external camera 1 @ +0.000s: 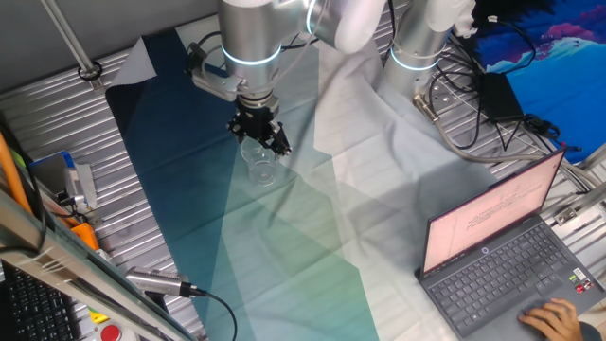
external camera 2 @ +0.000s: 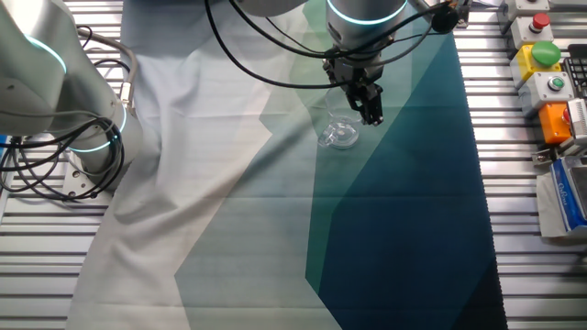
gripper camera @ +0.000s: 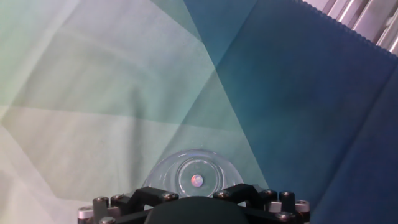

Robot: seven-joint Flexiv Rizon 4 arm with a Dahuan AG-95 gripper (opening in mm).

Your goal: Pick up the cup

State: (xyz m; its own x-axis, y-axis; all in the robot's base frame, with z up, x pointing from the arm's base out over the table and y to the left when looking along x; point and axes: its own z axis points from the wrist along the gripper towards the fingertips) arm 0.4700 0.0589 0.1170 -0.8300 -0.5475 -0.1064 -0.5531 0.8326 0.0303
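1. One cup (external camera 1: 262,166) stands upright on the cloth-covered surface (external camera 1: 312,275), my claw (external camera 1: 258,128) just above its rim, lined up to grip.
2. From the other side, my claw (external camera 2: 365,103) overlaps the cup (external camera 2: 339,134); contact unclear.
3. Hand view: the cup (gripper camera: 198,177) sits centred below; my fingers are open.

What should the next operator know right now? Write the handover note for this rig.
Pincer: at the cup's rim; it is open, not shut on the rim.
Cup: clear, upright, on the teal-and-white cloth; in the other fixed view it sits just below the pincer, and in the hand view the cup lies directly under the fingers.
Done: arm brought over the cup.
Left: grip the cup, then lift. The cup has not left the cloth.
Note: a laptop with a person's hand on it shares the table edge.
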